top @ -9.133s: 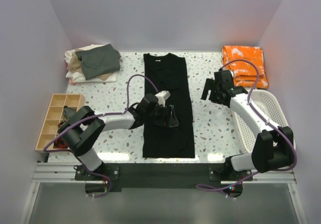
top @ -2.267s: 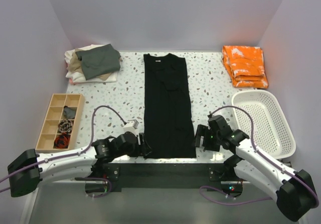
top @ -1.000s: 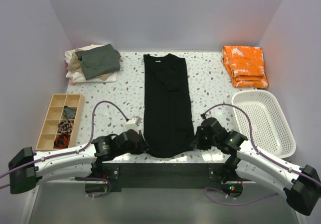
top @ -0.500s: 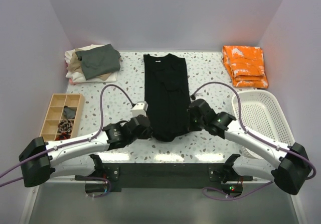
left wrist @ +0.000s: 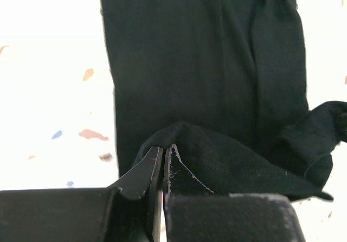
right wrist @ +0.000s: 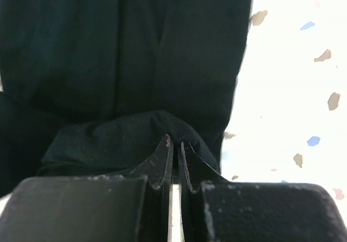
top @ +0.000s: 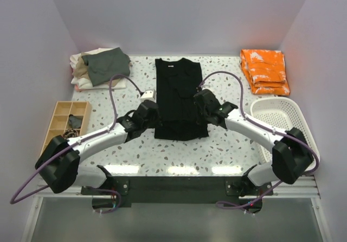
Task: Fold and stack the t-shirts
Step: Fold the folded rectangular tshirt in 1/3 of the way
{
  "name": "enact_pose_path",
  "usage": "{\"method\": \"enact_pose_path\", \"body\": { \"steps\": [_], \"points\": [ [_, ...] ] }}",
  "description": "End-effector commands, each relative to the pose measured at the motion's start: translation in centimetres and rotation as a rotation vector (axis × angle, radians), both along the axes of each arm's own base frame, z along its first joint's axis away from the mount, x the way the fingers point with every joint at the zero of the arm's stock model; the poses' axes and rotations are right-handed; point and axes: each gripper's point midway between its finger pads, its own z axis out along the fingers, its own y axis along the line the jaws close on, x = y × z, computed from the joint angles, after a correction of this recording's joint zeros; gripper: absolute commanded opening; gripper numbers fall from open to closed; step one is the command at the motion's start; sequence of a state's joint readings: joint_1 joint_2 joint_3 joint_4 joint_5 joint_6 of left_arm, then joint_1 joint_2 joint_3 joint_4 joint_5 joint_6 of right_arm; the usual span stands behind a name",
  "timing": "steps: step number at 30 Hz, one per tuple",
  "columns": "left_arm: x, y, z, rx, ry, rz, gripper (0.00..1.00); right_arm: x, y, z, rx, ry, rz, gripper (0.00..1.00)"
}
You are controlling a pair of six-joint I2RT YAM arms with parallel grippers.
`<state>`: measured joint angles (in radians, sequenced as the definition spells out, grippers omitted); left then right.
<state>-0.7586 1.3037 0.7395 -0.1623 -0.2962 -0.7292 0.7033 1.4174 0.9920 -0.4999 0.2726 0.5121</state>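
The black t-shirt (top: 179,90) lies lengthwise in the middle of the table, its small white label (top: 171,66) at the far collar. Its near hem is lifted and doubled back over the body. My left gripper (top: 153,115) is shut on the hem's left corner, and my right gripper (top: 201,105) is shut on the right corner. In the left wrist view the left gripper (left wrist: 164,163) pinches a peak of black t-shirt (left wrist: 190,63) cloth. The right wrist view shows the right gripper (right wrist: 174,143) pinching the black t-shirt (right wrist: 108,46) the same way. Folded grey-green, tan and cream t-shirts (top: 101,68) are stacked at the back left.
A folded orange cloth (top: 264,71) lies at the back right. A white plastic basket (top: 295,112) stands at the right edge. At the left edge stands a wooden compartment tray (top: 58,123) holding small items. The speckled tabletop (top: 179,155) shows near the front.
Both grippers have moved from the table's near edge toward the back, carrying the black t-shirt's hem with them. The shirt's lower part now lies doubled over its middle.
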Motion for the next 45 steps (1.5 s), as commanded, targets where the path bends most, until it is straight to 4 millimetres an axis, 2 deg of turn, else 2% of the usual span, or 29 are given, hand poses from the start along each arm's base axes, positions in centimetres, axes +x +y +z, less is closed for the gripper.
{"method": "enact_pose_path", "body": {
  "steps": [1,3,5,6,8,10,11,13,14,15,16,17,19,21,23,25,27,28,32,35,40,45],
  "points": [
    [4.3,-0.5,2.7,-0.039,-0.105,-0.015,0.00,4.1,-0.4,1.5,0.023,-0.067,-0.043,0.01],
    [5.4,-0.3,2.4,-0.040,-0.102,-0.012,0.00,5.5,-0.9,1.9,0.049,-0.075,-0.062,0.01],
    [6.0,-0.3,1.8,-0.039,-0.084,-0.019,0.00,6.4,-1.1,1.2,0.041,-0.063,-0.068,0.01],
    [6.9,-0.7,1.8,-0.054,-0.098,-0.020,0.00,7.1,-1.2,1.3,0.040,-0.069,-0.066,0.02],
    [7.4,-1.0,1.2,-0.053,-0.087,-0.031,0.00,7.7,-0.9,0.1,0.035,-0.033,-0.051,0.03],
    [8.1,-1.1,0.3,-0.047,-0.075,-0.035,0.00,8.6,-0.5,0.0,0.046,-0.029,-0.039,0.05],
    [8.5,-1.2,0.3,-0.047,-0.079,-0.035,0.00,9.0,-0.4,-1.0,0.036,-0.008,-0.038,0.12],
    [9.2,-1.0,-0.7,-0.030,-0.069,-0.029,0.04,10.1,-0.2,-1.0,0.034,-0.011,-0.038,0.29],
    [9.6,-0.9,-1.0,-0.023,-0.063,-0.025,0.17,10.4,-0.5,-1.7,0.011,-0.002,-0.048,0.49],
    [10.3,-0.4,-1.4,-0.004,-0.058,-0.004,0.56,11.0,-0.6,-1.3,0.003,-0.016,-0.056,0.57],
    [10.6,0.0,-1.6,0.010,-0.052,0.011,0.80,11.2,-0.8,-1.3,-0.005,-0.024,-0.059,0.63],
    [10.8,0.5,-1.6,0.024,-0.050,0.024,1.00,11.7,-1.3,-0.9,-0.027,-0.051,-0.081,0.71],
    [11.8,2.1,-0.4,0.056,-0.082,0.076,1.00,11.9,-1.8,0.9,-0.033,-0.099,-0.090,0.73],
    [12.4,3.5,1.9,0.082,-0.143,0.121,1.00,11.9,-2.7,3.2,-0.041,-0.169,-0.110,0.77],
    [12.0,3.9,3.5,0.089,-0.161,0.110,1.00,11.6,-2.8,4.4,-0.026,-0.195,-0.099,0.80],
    [11.6,3.3,4.3,0.055,-0.170,0.076,1.00,10.8,-2.0,4.9,0.021,-0.174,-0.060,0.80],
    [10.7,1.5,4.8,-0.014,-0.161,-0.016,1.00,10.1,-1.1,4.6,0.066,-0.139,-0.031,0.80],
    [10.9,0.5,5.6,-0.060,-0.188,-0.047,1.00,9.8,-0.6,4.4,0.089,-0.122,-0.024,0.80],
    [8.3,-4.0,4.4,-0.251,-0.139,-0.268,1.00,8.6,0.9,2.1,0.165,-0.046,0.012,0.78],
    [7.4,-6.3,2.9,-0.341,-0.092,-0.378,1.00,8.5,1.9,0.4,0.191,-0.001,0.034,0.77],
    [7.6,-7.8,0.5,-0.392,-0.082,-0.432,1.00,8.9,2.4,-1.8,0.190,0.036,0.041,0.77],
    [8.7,-7.7,-0.8,-0.366,-0.084,-0.430,1.00,9.0,2.1,-3.4,0.161,0.061,0.029,0.77]
  ]
}}
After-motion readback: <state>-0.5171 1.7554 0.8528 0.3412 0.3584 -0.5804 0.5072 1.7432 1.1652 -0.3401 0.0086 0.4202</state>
